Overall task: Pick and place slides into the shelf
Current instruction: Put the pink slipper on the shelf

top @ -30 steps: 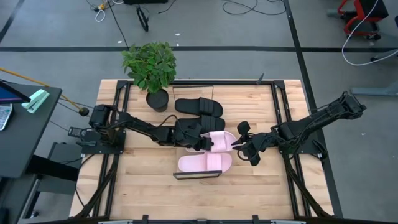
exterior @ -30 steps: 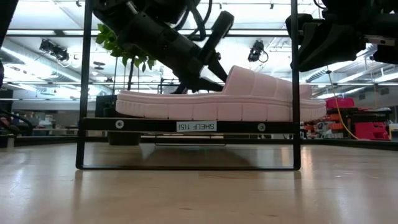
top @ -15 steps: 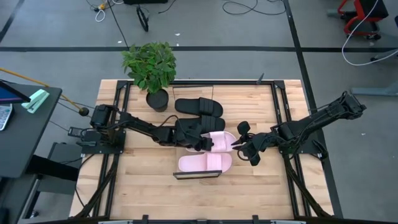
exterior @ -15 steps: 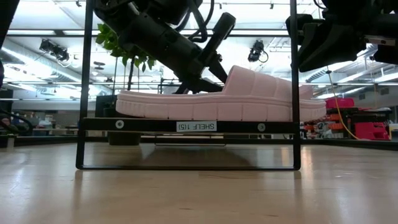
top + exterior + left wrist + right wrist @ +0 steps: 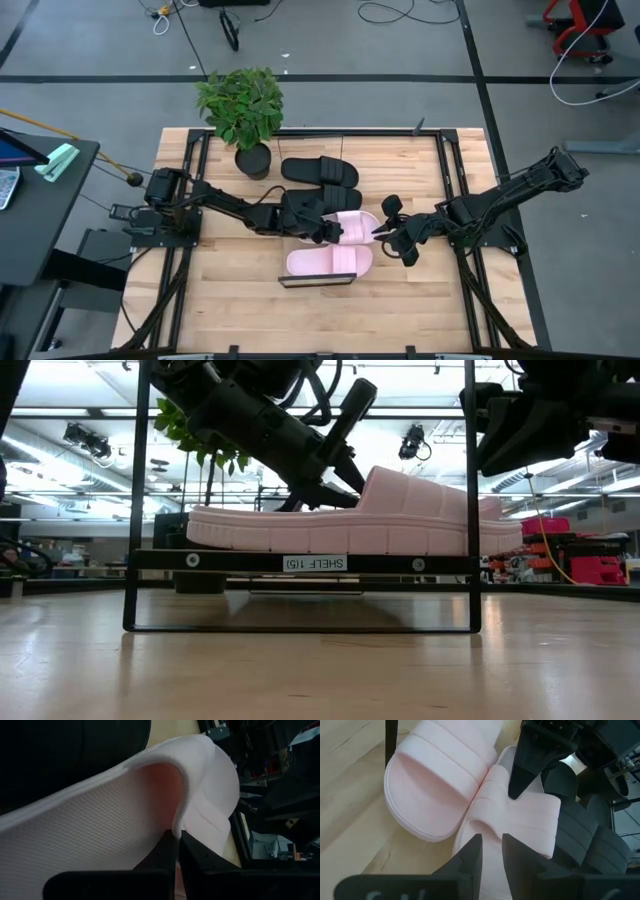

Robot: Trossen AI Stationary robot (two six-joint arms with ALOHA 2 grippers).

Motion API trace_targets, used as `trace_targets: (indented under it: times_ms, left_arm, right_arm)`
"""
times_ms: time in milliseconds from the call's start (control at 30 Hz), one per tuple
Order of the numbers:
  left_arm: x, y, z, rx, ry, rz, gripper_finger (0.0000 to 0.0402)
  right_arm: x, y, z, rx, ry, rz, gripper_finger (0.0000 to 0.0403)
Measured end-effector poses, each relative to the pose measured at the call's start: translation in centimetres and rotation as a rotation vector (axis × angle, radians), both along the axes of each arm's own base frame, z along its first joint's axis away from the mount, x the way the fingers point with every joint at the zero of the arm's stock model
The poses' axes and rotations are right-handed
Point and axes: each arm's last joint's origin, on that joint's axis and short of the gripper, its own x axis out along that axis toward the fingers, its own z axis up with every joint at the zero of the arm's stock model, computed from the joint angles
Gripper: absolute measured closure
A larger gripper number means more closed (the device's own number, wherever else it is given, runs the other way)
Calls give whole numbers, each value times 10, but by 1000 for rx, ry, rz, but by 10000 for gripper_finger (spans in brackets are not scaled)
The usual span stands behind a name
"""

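The shelf (image 5: 318, 283) runs from the near side to the far side in mid-table; its labelled end bar (image 5: 300, 563) faces the low camera. One pale pink slide (image 5: 330, 262) lies on the shelf's near end. A second pink slide (image 5: 355, 225) lies just behind it. Two black slides (image 5: 320, 172) sit farther back, one partly under my left arm. My left gripper (image 5: 337, 232) is shut on the second pink slide's strap. My right gripper (image 5: 384, 232) hovers at that slide's toe end (image 5: 487, 837), fingers slightly apart. My left gripper pinches the edge of the second pink slide's strap (image 5: 176, 827) between its two fingers (image 5: 165, 852). One finger is on the footbed side under the strap and one is outside it. It comes slanting down from the table's left. The slide lies about level beside the other pink slide.
A potted plant (image 5: 243, 110) stands at the table's far left, beside the shelf's far end. Black rails (image 5: 455, 200) run along both sides of the wooden table. Bare wood lies near the front edge (image 5: 320, 670).
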Motion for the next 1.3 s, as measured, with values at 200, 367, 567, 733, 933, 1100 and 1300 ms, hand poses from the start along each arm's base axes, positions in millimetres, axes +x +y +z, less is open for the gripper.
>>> trace_targets:
  times_ms: [200,367,567,733,933,1100,1300]
  left_arm:
    - [-2,1,11,3,-36,-1,386]
    - [-5,1,23,21,-56,-15,390]
    - [-13,2,41,46,-73,-15,391]
    - [-19,4,51,109,-59,-4,389]
    - [-21,5,60,111,-97,6,392]
    - [-26,5,71,115,-103,-6,390]
    - [-39,-3,70,113,7,-31,390]
  right_arm:
    - [0,0,0,-1,4,0,323]
    - [-1,0,-1,-3,16,-1,323]
    - [-1,0,-1,-2,19,-3,323]
    - [-1,0,-1,-2,19,-4,323]
    - [-1,0,-1,5,19,-8,323]
    - [-1,0,-1,5,19,-9,323]
    - [-2,0,-2,13,25,-17,323]
